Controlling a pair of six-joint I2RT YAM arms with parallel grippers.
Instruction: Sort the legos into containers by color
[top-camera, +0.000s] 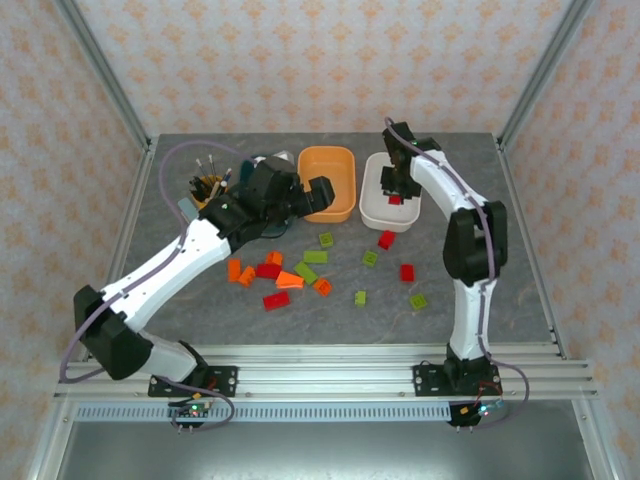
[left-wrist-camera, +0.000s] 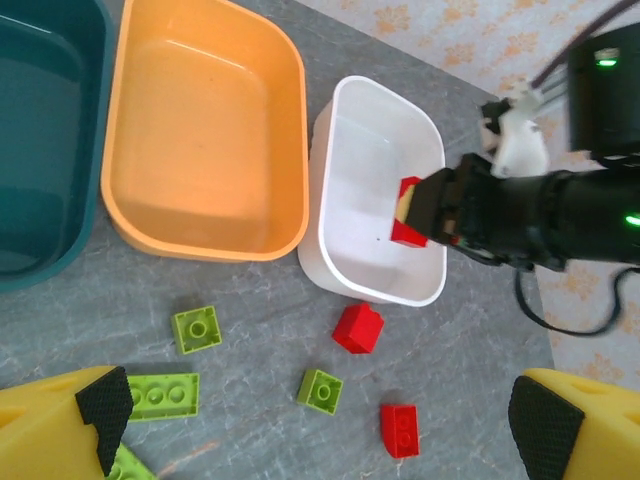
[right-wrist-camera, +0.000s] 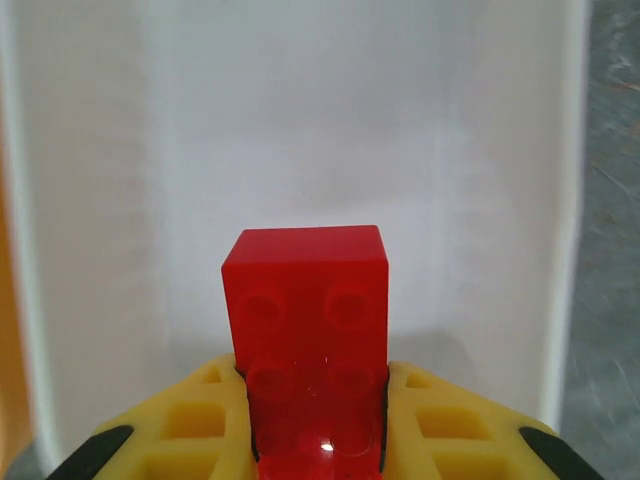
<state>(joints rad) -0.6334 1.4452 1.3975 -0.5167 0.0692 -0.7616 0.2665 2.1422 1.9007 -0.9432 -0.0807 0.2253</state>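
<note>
The right gripper (top-camera: 397, 186) is clamped on a red brick (top-camera: 396, 200) and hangs over the white bin (top-camera: 375, 215), which sits at the far edge of the table (top-camera: 520, 250), right of centre. In the right wrist view the yellow fingers (right-wrist-camera: 440, 430) pinch the brick (right-wrist-camera: 305, 300) at its lower half, studs facing the camera, with the bin's pale floor and walls (right-wrist-camera: 100, 200) behind it. From the left wrist, the brick (left-wrist-camera: 408, 212) is above the bin's right-hand side, inside its rim (left-wrist-camera: 330, 250).

The left gripper (top-camera: 315, 195) stands wide open, holding nothing, just in front of the orange bin (top-camera: 340, 160). That bin is beside the white one on its left, a narrow gap between them. The teal bin (left-wrist-camera: 40, 150) touches or nearly touches the orange bin (left-wrist-camera: 200, 150) on its far-left side. A yellow pen cup (top-camera: 208, 185) stands near the far-left corner.

The loose legos (top-camera: 315, 257) lie scattered across the middle of the table, the orange and red ones bunched to the left and the green ones spread to the right. Two red ones (left-wrist-camera: 357, 328) lie just in front of the white bin.

Bare surface runs along the right edge and in a strip along the near edge.
</note>
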